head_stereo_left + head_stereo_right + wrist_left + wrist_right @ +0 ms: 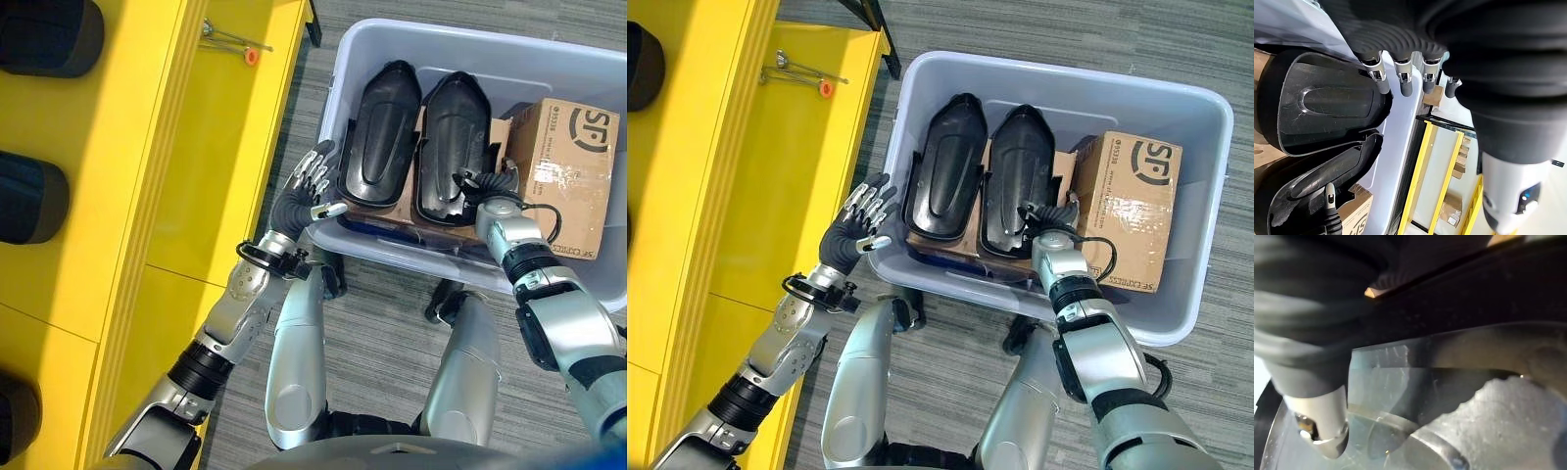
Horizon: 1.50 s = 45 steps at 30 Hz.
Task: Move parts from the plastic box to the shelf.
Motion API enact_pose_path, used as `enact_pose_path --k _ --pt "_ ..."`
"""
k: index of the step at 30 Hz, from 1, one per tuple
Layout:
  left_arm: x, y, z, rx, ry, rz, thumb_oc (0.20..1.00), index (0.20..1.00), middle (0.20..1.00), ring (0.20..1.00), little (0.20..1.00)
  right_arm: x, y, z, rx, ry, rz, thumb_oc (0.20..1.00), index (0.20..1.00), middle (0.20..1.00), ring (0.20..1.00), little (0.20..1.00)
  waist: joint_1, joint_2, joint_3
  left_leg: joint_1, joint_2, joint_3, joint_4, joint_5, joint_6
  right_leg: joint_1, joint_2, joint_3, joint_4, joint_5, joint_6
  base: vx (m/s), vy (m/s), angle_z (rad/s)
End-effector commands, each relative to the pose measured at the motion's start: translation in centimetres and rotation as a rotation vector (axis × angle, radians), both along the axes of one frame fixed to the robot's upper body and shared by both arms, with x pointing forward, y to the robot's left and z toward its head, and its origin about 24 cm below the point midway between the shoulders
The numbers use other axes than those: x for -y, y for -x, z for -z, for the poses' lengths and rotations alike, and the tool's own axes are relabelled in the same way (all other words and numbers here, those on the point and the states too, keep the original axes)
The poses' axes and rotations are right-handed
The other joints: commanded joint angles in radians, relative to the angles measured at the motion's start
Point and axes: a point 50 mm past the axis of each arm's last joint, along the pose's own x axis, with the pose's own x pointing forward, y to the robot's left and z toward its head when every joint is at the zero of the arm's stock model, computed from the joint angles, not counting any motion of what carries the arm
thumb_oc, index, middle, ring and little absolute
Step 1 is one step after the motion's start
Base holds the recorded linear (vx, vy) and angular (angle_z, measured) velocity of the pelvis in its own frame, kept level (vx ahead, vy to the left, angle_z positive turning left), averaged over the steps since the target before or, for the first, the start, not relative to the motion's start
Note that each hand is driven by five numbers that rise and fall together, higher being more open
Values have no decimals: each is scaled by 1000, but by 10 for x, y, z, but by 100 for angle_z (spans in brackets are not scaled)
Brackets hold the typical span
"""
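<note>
**Both hands at the plastic box, parts still inside**

The grey plastic box [1176,304] sits on the floor beside the yellow shelf [774,166]. Two black moulded parts [945,166] lie side by side inside it on cardboard, next to a cardboard carton [1136,211]. The left hand [860,227] hovers at the box's outer wall with fingers [1380,81] straight and spread, holding nothing. The right hand [1043,220] reaches inside at the near end of the right-hand part; I cannot tell whether its fingers grip it.
</note>
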Motion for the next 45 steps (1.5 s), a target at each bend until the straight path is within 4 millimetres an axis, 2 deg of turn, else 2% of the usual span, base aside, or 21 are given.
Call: enact_pose_path --k 1,7,9,13,22,34,36,37,38,40,45 --pt "12 14 -20 103 57 72 1000 1000 1000 1000 1000 -2 3 15 -98 -7 -17 1000 1000 1000 1000 1000 30 54 -38 56 -24 -77 -135 28 -21 1 26 -30 63 12 0 -1 -5 4" --pt "12 14 -21 105 56 72 1000 1000 1000 1000 1000 1 5 22 -165 51 -11 1000 1000 1000 1000 1000 36 58 -38 50 -28 -79 -153 43 -21 -2 32 -34 48 21 1 0 0 0" --pt "12 14 -21 108 55 75 1000 1000 1000 1000 1000 4 6 22 -184 89 -9 200 200 200 200 200 39 59 -38 48 -28 -79 -158 47 -21 0 32 -37 41 24 2 -3 -7 2" --pt "13 14 -20 110 58 72 1000 1000 1000 1000 1000 11 10 27 -245 191 14 200 200 200 200 200 42 60 -38 40 -29 -81 -154 46 -21 -3 33 -40 44 21 0 0 -2 1" --pt "14 16 -21 133 54 45 1000 1000 1000 1000 1000 24 17 30 -315 279 95 200 200 200 200 200 42 66 -38 22 -32 -80 -141 37 -15 -18 33 -39 47 21 0 0 0 0" --pt "17 17 -19 133 74 30 1000 1000 1000 1000 1000 27 30 52 -399 373 124 200 200 200 200 200 46 82 -38 3 -46 -84 -148 43 -9 -35 30 -30 58 17 -2 11 5 1" --pt "18 17 -19 133 75 29 1000 1000 1000 1000 1000 27 29 51 -358 375 130 200 200 200 200 200 45 84 -38 5 -48 -86 -156 48 -9 -34 33 -28 55 19 -1 17 9 4" --pt "18 17 -18 130 77 28 1000 1000 1000 1000 1000 22 25 43 -242 367 155 200 200 200 200 200 44 85 -38 16 -52 -89 -176 59 -10 -23 41 -25 42 22 -1 19 8 3" --pt "18 17 -18 129 77 27 1000 1000 1000 1000 1000 21 23 40 -199 366 163 200 200 200 200 200 44 85 -38 19 -54 -89 -181 62 -10 -20 43 -24 38 23 -1 19 7 4" --pt "16 17 -17 127 76 21 1000 1000 1000 1000 1000 13 16 19 2 355 187 200 200 200 200 200 38 82 -38 41 -60 -93 -220 81 -14 1 57 -21 2 35 2 0 0 0" --pt "10 20 -14 137 76 -2 1000 1000 1000 1000 1000 1 14 -13 289 351 191 200 200 200 200 200 18 68 -38 113 -62 -85 -306 117 -29 66 89 -21 -84 56 8 0 0 0"
